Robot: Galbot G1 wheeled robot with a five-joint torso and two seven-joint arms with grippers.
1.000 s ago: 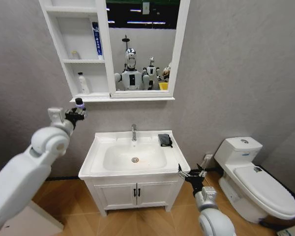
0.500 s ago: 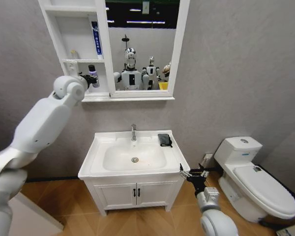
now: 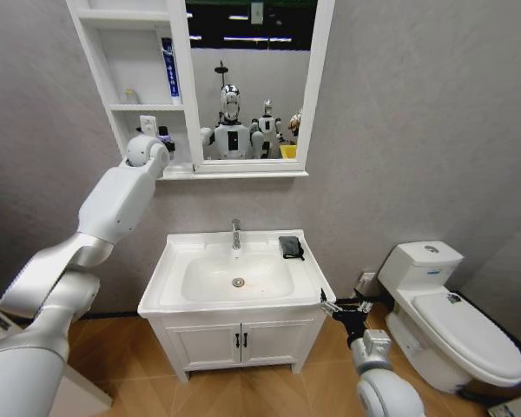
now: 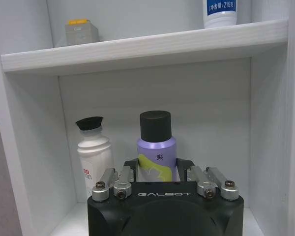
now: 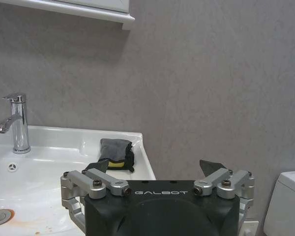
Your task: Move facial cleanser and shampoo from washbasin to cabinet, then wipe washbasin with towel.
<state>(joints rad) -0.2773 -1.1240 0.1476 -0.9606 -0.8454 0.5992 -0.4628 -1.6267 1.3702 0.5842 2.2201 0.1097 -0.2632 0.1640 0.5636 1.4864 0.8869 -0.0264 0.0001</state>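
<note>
My left gripper point(image 3: 163, 139) reaches into the bottom cubby of the white cabinet point(image 3: 97, 61), shut on a purple bottle point(image 4: 156, 147) with a black cap. I cannot tell whether this bottle is the shampoo or the facial cleanser. A white bottle point(image 4: 93, 157) with a black cap stands just beside it in the same cubby. A blue-and-white tube point(image 3: 170, 71) stands on the shelf above. The dark towel point(image 3: 290, 247) lies bunched on the washbasin point(image 3: 178, 256) at its back right corner. My right gripper point(image 3: 343, 306) hangs open, low by the basin's front right corner.
A chrome faucet point(image 3: 236, 233) rises at the back of the bowl. A mirror point(image 3: 252, 78) adjoins the cabinet. A small grey box point(image 4: 81, 32) sits on the middle shelf. Below is the two-door vanity point(image 3: 243, 340); a white toilet point(image 3: 451, 321) stands to the right.
My left arm has lifted the purple bottle from below the shelf unit up and into the bottom cubby, beside the white bottle. The right gripper has barely shifted.
</note>
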